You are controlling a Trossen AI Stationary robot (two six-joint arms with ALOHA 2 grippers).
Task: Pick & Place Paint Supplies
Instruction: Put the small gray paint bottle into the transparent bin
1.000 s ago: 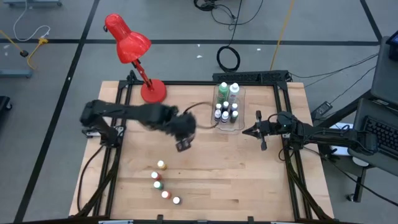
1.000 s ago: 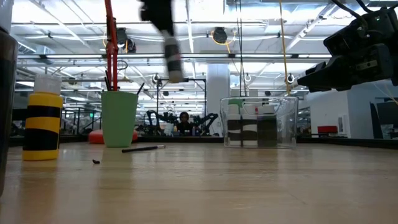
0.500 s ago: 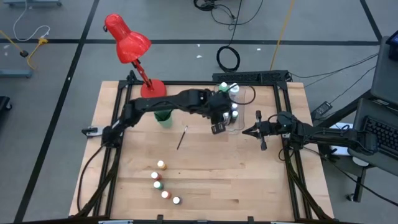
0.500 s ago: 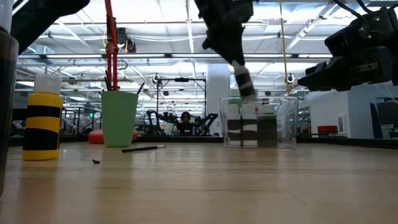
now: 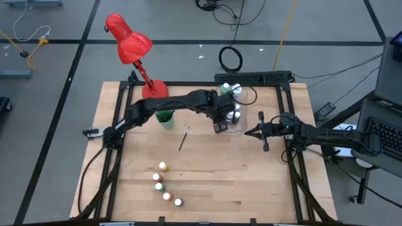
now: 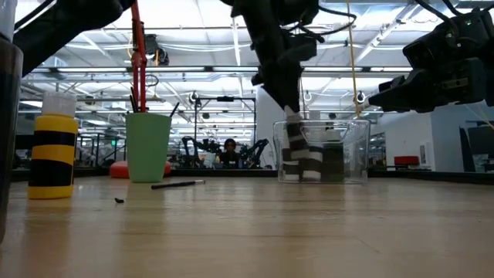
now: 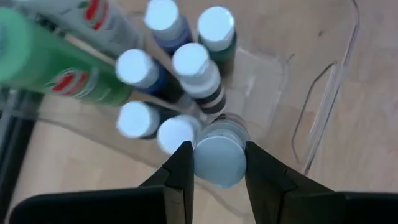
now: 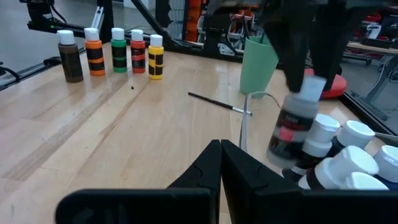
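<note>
High view: left gripper (image 5: 221, 123) is reached across to the clear plastic bin (image 5: 240, 129) at the table's far side, fingers clamped on a small white-capped paint bottle (image 7: 219, 160) by its cap end. Left wrist view confirms: the held bottle sits between both fingers, low over the near end of the bin, beside the other small bottles (image 7: 189, 61) already standing in it. Two larger bottles, green (image 7: 56, 68) and white (image 7: 93, 22), lie at the bin's other end (both blurred there). Low view puts the held bottle just at the bin's rim, tilted.

Right gripper (image 5: 262, 132) hangs just beside the bin, fingers fully together, nothing in them.

Five small bottles (image 5: 162, 167) stand in a row near the table's front. One paintbrush (image 5: 184, 139) lies on the wood beside the green cup (image 5: 165, 118).
</note>
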